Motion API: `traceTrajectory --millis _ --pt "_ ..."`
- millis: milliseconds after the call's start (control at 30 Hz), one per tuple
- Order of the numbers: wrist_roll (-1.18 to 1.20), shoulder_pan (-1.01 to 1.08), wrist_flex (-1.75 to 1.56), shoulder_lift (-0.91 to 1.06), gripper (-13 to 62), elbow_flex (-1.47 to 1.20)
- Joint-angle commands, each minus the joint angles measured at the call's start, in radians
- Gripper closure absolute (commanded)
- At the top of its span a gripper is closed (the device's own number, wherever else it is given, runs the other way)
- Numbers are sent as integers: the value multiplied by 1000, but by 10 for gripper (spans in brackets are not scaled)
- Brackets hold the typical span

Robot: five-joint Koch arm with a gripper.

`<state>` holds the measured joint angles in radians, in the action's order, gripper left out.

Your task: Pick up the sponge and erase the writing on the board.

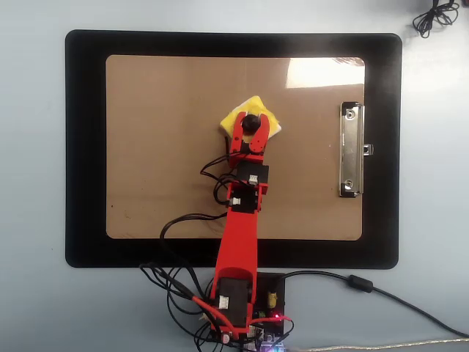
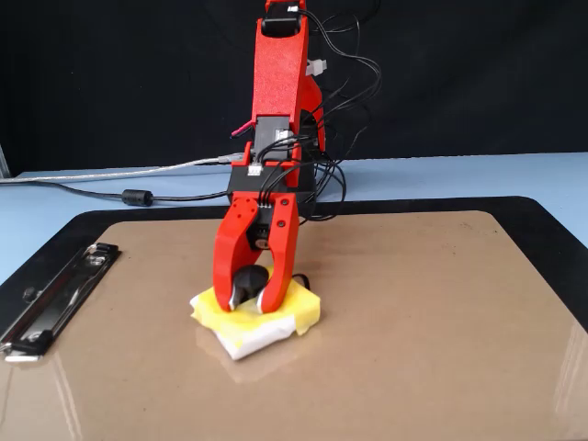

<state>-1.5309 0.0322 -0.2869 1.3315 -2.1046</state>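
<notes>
The yellow sponge (image 1: 258, 105) with white edging lies flat on the brown board (image 1: 161, 147), a little above its middle in the overhead view. In the fixed view the sponge (image 2: 299, 310) sits left of the board's (image 2: 441, 303) centre. My red gripper (image 1: 251, 126) points down onto the sponge, its jaws closed on either side of the round black knob (image 2: 248, 278). The gripper (image 2: 248, 301) presses its tips onto the sponge top. A short black mark shows on the bare board just beside the sponge; any mark under the sponge or arm is hidden.
The silver clip (image 1: 351, 150) is on the board's right short edge in the overhead view, at the left in the fixed view (image 2: 55, 289). The board lies on a larger black mat (image 1: 84, 147). Black cables (image 1: 183, 220) trail over the board's near edge by the arm's base (image 1: 242, 301).
</notes>
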Motion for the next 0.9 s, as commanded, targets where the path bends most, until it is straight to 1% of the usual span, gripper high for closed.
traceTrajectory --millis 0,100,167,200,233,267,300,500,567,600,667,800,867 --pt "-11 15 -6 140 538 -141" --pt "-14 11 -3 413 538 -417" --pt "-11 5 2 580 538 -545" --pt "-11 5 3 637 538 -575" --pt "-12 2 3 646 538 -581" --pt "-12 2 3 621 538 -581" --pt "-14 2 -11 548 539 -552" --pt "-31 -6 -114 26 538 -115" --pt "-37 -25 -155 -66 538 -69" --pt "-38 -35 -167 -67 538 -74" --pt "-38 -41 -170 11 538 -175" --pt "-44 -69 -163 362 538 -518" --pt "-46 -92 -155 525 539 -649"
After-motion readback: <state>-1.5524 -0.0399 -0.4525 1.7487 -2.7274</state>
